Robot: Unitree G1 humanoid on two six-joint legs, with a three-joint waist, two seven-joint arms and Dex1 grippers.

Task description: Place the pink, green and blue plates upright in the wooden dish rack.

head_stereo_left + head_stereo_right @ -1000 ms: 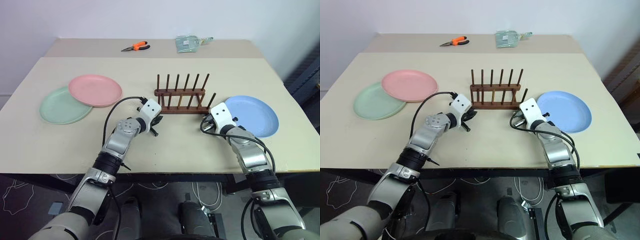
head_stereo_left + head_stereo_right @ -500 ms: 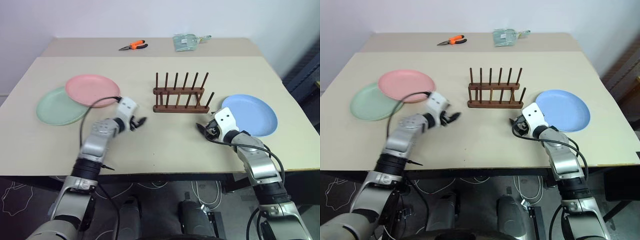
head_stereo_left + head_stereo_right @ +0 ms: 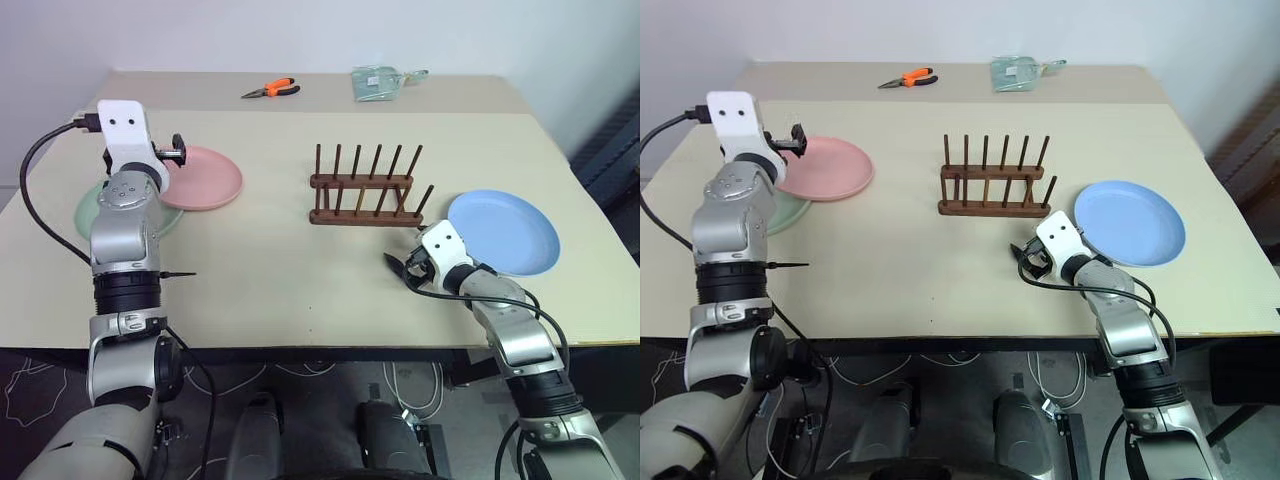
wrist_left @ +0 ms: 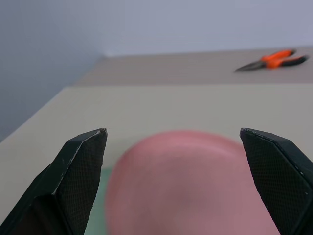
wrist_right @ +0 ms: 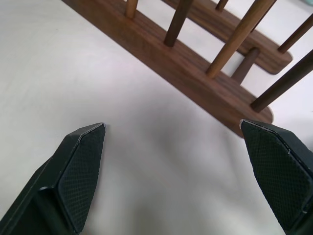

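Fingers point(image 4: 83, 166) spread, pink plate point(image 4: 186, 181) seemingly below

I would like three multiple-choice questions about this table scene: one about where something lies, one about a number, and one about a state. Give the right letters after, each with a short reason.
1. Where does the round light blue plastic plate lie?
A. to the right of the dark brown wooden dish rack, flat on the table
B. on top of the pink plate
C. upright between the pegs

2. How many plates stand in the rack?
A. none
B. one
C. three

3. How are the fingers of the left gripper?
A. shut on the pink plate
B. wide open, holding nothing
C. shut on the pliers

Answers:
1. A: the head views show it flat beside the rack's right end.
2. A: the pegs are bare; the salmon pink plate lies partly over the mint green plate at the table's left.
3. B: the left wrist view shows both fingers far apart above the pink plate.
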